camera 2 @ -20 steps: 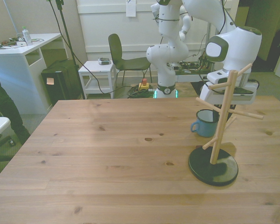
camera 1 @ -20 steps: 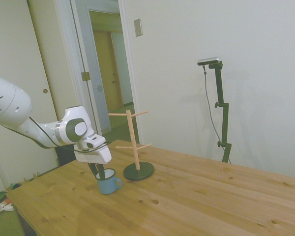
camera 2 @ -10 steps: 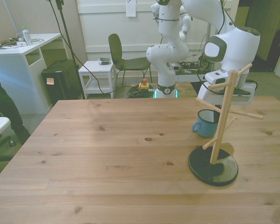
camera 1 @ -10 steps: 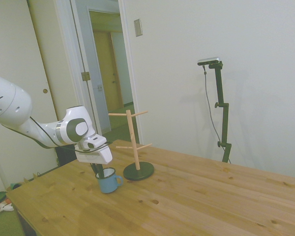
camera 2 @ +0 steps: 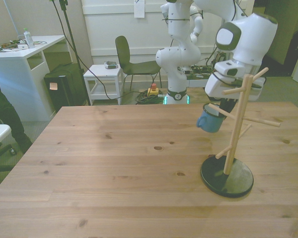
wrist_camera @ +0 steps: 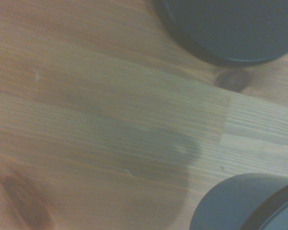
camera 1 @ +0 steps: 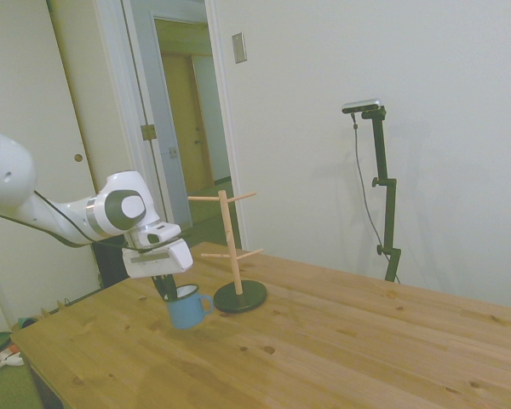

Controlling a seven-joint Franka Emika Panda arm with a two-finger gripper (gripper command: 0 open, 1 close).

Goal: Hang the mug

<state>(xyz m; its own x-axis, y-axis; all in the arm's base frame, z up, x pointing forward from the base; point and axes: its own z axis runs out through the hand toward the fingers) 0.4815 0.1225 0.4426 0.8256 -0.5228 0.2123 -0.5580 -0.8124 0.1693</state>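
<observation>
1. The white arm's two-finger gripper [camera 1: 165, 290] is closed on the rim of the small blue enamel mug [camera 1: 186, 308], one dark finger inside it.
2. The mug, on the table a second ago, now hangs tilted clear of the wooden table [camera 1: 341, 341] (handle toward the rack).
3. The wooden peg rack on a dark round base [camera 2: 232, 144] stands just beside the mug.
4. In the front view a peg crosses the mug [camera 2: 210, 120]; the wrist view shows part of the base [wrist_camera: 230, 28] and part of the mug.
</observation>
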